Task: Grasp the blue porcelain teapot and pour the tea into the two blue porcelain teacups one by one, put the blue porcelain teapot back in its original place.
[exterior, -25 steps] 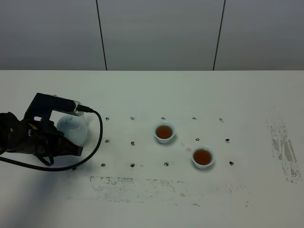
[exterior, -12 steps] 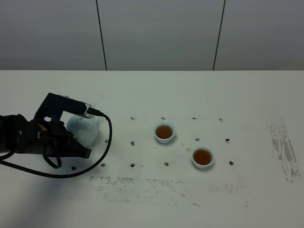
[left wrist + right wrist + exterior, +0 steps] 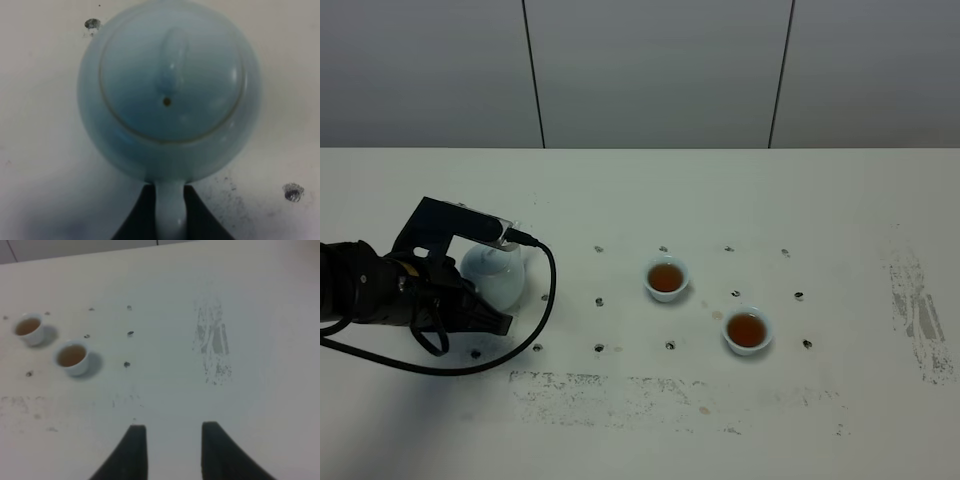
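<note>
Since a second ago, the blue porcelain teapot (image 3: 496, 276) is being shown shifted a little toward the table's centre with the left gripper (image 3: 485, 312), and it now appears settled on the white table (image 3: 650, 420) — almost nothing has changed over the last half second. From the left wrist camera, the teapot is being seen from above, lid on, with its loop handle (image 3: 170, 212) being pinched between the two dark fingers (image 3: 142, 217) of the left gripper (image 3: 169, 220). Well apart from the pot, toward the middle of the table, the two blue porcelain teacups are being shown filled with brown tea: one cup (image 3: 666, 278) nearer the pot, the other cup (image 3: 747, 331) farther right and closer to the front edge. Small dark dots are marking the tabletop around them. The right gripper (image 3: 170, 447) is being seen only from its own wrist camera — its fingers are parted with nothing between them, hanging above bare table beside a scuffed grey patch (image 3: 212, 342).
</note>
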{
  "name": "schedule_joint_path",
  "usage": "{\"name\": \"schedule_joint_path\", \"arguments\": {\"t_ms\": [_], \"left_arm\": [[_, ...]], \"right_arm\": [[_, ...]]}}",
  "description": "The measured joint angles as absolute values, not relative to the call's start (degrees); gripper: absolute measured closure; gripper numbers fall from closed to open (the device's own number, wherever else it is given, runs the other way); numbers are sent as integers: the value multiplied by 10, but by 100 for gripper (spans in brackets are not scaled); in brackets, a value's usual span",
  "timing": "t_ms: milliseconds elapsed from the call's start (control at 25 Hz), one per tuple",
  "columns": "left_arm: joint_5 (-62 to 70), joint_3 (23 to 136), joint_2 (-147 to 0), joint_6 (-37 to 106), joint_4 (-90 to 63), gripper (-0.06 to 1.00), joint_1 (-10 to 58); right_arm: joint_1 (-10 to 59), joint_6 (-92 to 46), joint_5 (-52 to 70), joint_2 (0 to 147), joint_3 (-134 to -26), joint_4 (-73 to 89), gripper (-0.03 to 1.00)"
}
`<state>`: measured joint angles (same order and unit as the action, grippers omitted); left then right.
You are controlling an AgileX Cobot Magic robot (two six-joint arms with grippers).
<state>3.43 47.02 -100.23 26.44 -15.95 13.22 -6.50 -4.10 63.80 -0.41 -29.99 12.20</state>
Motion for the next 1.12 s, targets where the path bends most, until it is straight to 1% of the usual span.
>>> {"name": "schedule_joint_path", "arguments": {"t_ms": [400,1120], "left_arm": [[39,470,-1010,264,-159,83,113],[38,470,-1012,264,-159,83,112]], "right_arm": [[-65,-41,638,-4,-300,122,69],[-65,-41,638,-4,-300,122,69]]}}
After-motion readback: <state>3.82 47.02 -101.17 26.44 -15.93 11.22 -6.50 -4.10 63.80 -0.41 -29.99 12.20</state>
